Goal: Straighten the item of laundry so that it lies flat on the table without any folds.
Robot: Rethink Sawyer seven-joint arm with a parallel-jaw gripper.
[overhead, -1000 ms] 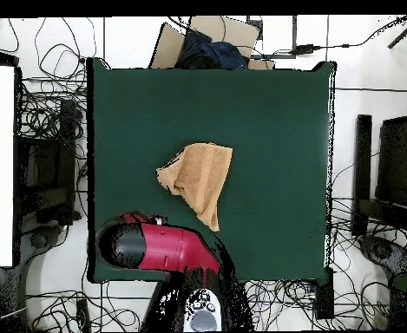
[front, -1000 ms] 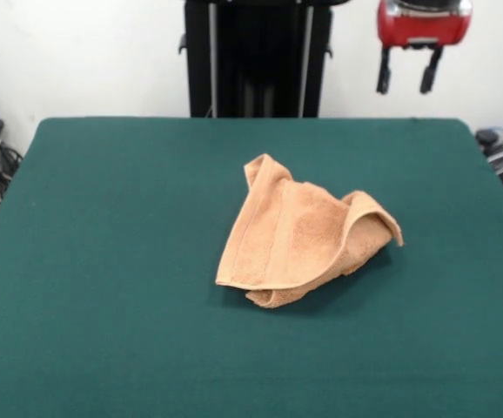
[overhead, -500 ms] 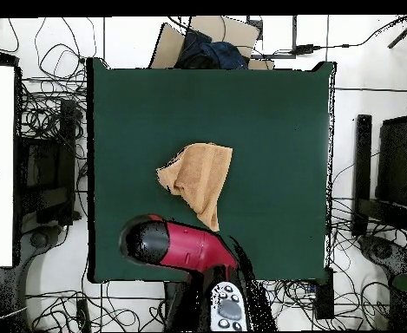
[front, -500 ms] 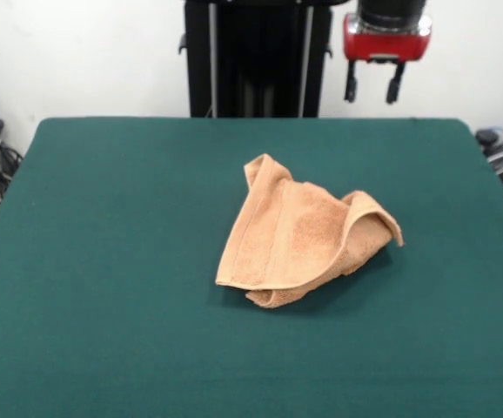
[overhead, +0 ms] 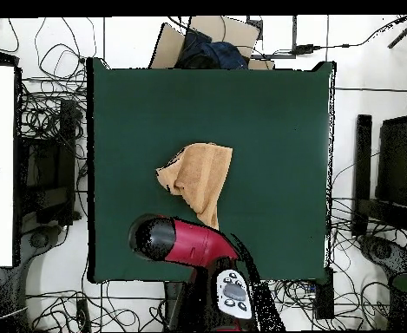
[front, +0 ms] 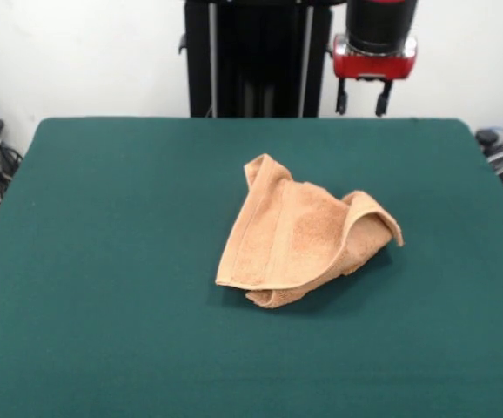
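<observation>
Jaws parted and empty on the gripper [front: 360,98] above the table's [front: 103,218] far edge, crumpled peach towel [front: 299,235] lying mid-table, well apart, nearer the camera.

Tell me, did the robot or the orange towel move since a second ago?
The gripper moved sideways, leftward in the front view, and a bit lower, its fingers open and holding nothing. It is above the table's far edge. The towel stayed crumpled in the same spot, untouched.
</observation>
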